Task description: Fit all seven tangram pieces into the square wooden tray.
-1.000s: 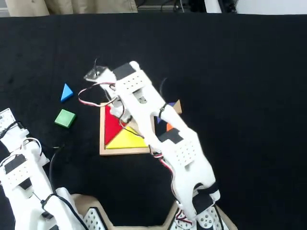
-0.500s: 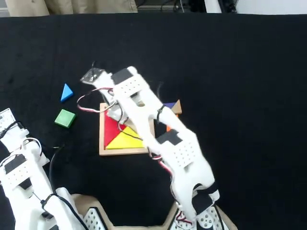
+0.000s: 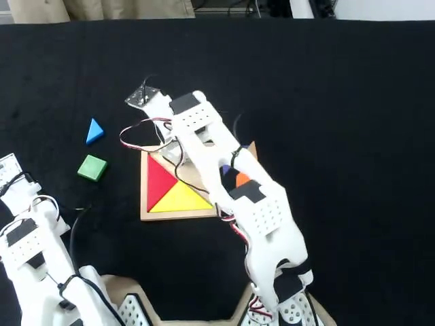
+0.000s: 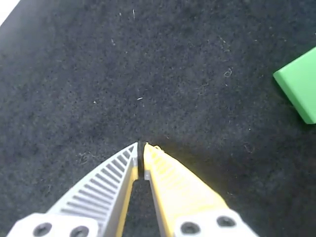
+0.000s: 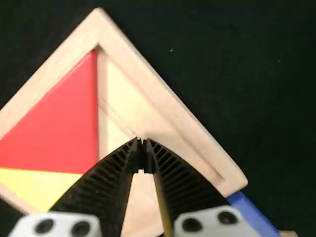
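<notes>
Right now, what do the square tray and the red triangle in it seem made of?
Square wooden tray: pale bare wood, matte tan rim and floor. Red triangle piece: likely painted wood, flat even matte colour; plastic not excluded.

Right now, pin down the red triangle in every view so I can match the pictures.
High view: the red triangle fills the left part of the wooden tray, touching the yellow triangle.
Right wrist view: the red triangle lies in the tray beside the right gripper, bordering the yellow triangle.
Left wrist view: faces the green square on the cloth, off the tray.
Shared landmark: the red-yellow seam.
</notes>
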